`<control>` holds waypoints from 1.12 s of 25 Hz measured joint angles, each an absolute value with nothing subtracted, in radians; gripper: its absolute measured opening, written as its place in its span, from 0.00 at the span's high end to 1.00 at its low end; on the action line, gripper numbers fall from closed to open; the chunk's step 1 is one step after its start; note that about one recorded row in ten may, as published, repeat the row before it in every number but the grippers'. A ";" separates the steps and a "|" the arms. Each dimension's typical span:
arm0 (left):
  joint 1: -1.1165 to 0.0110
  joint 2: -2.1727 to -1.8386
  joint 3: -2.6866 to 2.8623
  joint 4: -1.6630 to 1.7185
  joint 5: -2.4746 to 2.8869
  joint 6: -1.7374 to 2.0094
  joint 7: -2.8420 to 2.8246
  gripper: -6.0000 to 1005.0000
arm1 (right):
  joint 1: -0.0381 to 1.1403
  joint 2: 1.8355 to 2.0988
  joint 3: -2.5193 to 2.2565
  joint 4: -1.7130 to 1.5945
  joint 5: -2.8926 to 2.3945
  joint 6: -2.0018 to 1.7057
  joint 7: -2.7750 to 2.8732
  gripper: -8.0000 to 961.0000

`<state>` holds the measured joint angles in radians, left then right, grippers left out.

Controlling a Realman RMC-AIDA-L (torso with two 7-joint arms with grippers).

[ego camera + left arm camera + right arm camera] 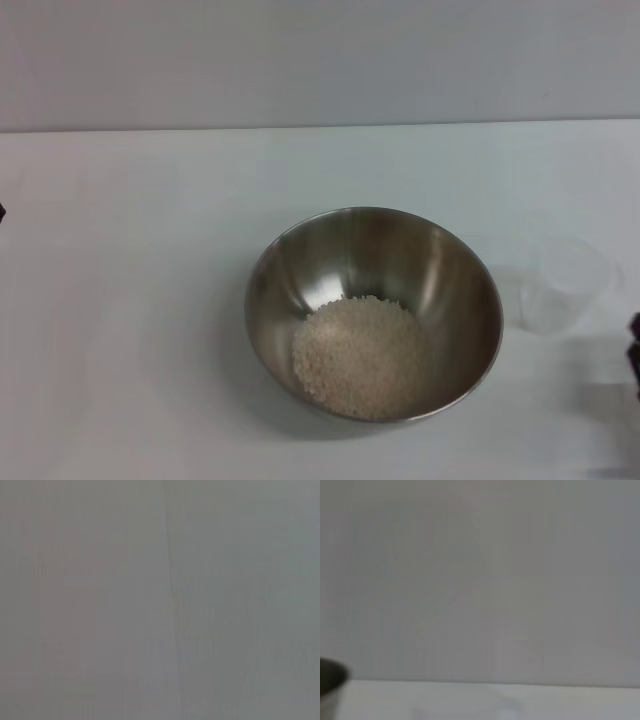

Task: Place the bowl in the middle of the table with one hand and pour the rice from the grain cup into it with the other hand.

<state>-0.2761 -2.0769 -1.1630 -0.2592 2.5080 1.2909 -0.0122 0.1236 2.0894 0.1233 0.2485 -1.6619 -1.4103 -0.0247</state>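
Head view: rice (358,355) lies in bowl (372,312), grain cup (562,285) upright & empty beside bowl, so pour looks done; both grippers' state can't tell.

Bowl (375,300): silver-grey steel with a brushed sheen, darker toward its rim at 9 o'clock. Rice (358,355): off-white to pale beige grains, speckled. Grain cup (562,285), at 3 o'clock of the bowl: clear and colourless. Bench (130,300): plain white, unpatterned. Wall (320,60): pale grey.
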 joint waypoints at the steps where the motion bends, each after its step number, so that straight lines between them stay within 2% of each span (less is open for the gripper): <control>1: -0.275 -2.077 -1.159 -0.260 2.508 1.290 -0.012 0.14 | 0.103 2.090 0.160 0.244 -1.657 -1.434 -0.024 0.44; 11: -0.268 -2.077 -1.158 -0.259 2.502 1.288 -0.016 0.14 | 0.002 2.086 0.380 0.233 -1.655 -1.693 0.009 0.38; 18: -0.257 -2.077 -1.158 -0.259 2.499 1.289 -0.019 0.14 | -0.002 2.087 0.420 0.229 -1.655 -1.735 0.009 0.34; 23: -0.247 -2.077 -1.159 -0.260 2.498 1.289 -0.021 0.14 | 0.007 2.089 0.421 0.231 -1.655 -1.752 0.003 0.22; 28: -0.244 -2.077 -1.164 -0.262 2.497 1.289 -0.021 0.14 | 0.011 2.089 0.421 0.233 -1.655 -1.758 0.001 0.22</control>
<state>-0.2437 -2.0769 -1.1638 -0.2619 2.4974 1.2886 -0.0210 0.0109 2.0893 0.4214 0.2326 -1.6550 -1.7576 0.0008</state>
